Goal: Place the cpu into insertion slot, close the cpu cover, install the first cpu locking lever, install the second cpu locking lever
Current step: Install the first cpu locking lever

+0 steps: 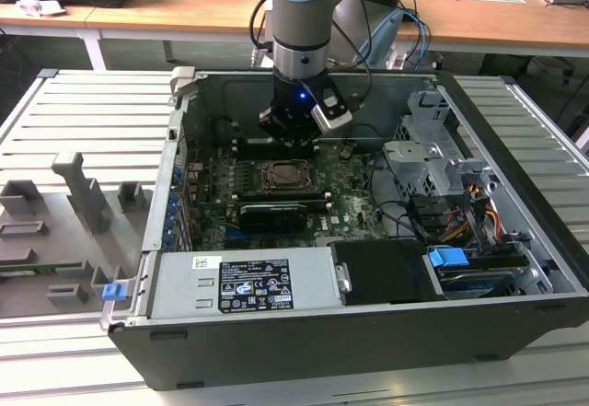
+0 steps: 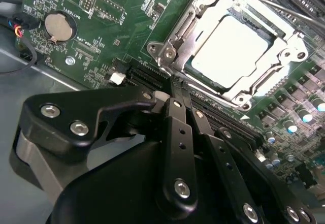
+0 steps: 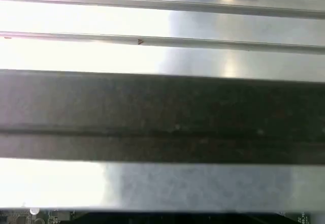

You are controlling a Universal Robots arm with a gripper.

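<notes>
In the exterior view, the arm stands over the open computer case (image 1: 515, 268), and its tool (image 1: 293, 128) hangs in the upper middle of the frame, just above the far edge of the green motherboard (image 1: 345, 194). The CPU socket (image 1: 287, 178) lies just below the tool, near the centre of the frame, and the grey power supply box (image 1: 244, 282) fills the lower left part of the case. In the second wrist view, the cpu (image 2: 231, 51) sits in the socket in the upper right of the frame, and the cpu cover (image 2: 284, 64) seems to lie flat around it, its metal frame bordering the pale top on all sides. The black fingers (image 2: 177, 132) of the tool come up from the lower middle of the frame and stand drawn together, with almost no gap and nothing between them; their tips are close to the socket corner and the long slots beside it. I cannot tell whether the locking levers are already hooked. In the first wrist view, a dark edge of the case (image 3: 162, 115) crosses the frame between bright metal bands. I judge that the risk here is a slip: if the closed tips press a thin lever slightly off line, they may slide off and scratch the board or the slots nearby.
</notes>
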